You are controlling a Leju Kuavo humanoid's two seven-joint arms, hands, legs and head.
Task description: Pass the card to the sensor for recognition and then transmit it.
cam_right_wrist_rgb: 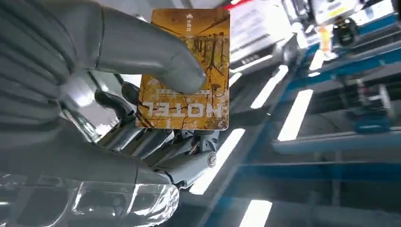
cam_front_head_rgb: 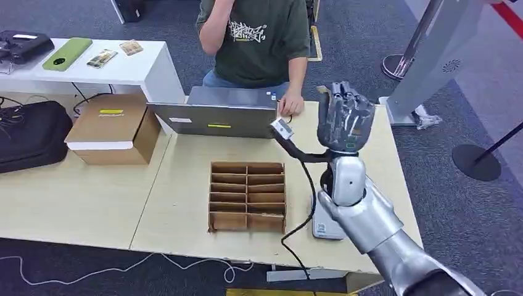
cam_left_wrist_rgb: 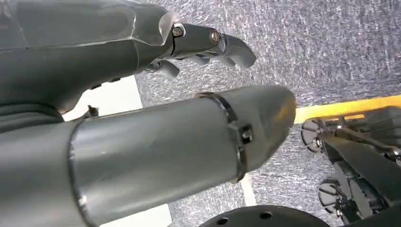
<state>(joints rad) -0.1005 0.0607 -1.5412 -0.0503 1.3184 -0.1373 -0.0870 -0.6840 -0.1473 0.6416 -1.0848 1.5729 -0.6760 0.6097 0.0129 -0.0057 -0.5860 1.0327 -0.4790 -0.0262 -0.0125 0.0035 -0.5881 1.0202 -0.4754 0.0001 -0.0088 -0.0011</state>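
My right hand [cam_front_head_rgb: 345,117] is raised above the far right part of the table, palm turned away from me. It holds a yellow-brown card [cam_right_wrist_rgb: 203,106] printed with the word HOTEL, pinched between the thumb [cam_right_wrist_rgb: 142,47] and the fingers behind it. A flat grey-white sensor pad [cam_front_head_rgb: 322,227] lies on the table near the front right edge, partly hidden by my forearm. My left hand [cam_left_wrist_rgb: 208,45] hangs over the carpet with its fingers loosely spread and nothing in it.
A person in a green shirt [cam_front_head_rgb: 259,37] sits across the table, one hand [cam_front_head_rgb: 290,105] resting by a grey laptop [cam_front_head_rgb: 216,117]. A cardboard divider tray [cam_front_head_rgb: 247,196] sits mid-table. A cardboard box [cam_front_head_rgb: 114,126] and black bag [cam_front_head_rgb: 31,135] lie left.
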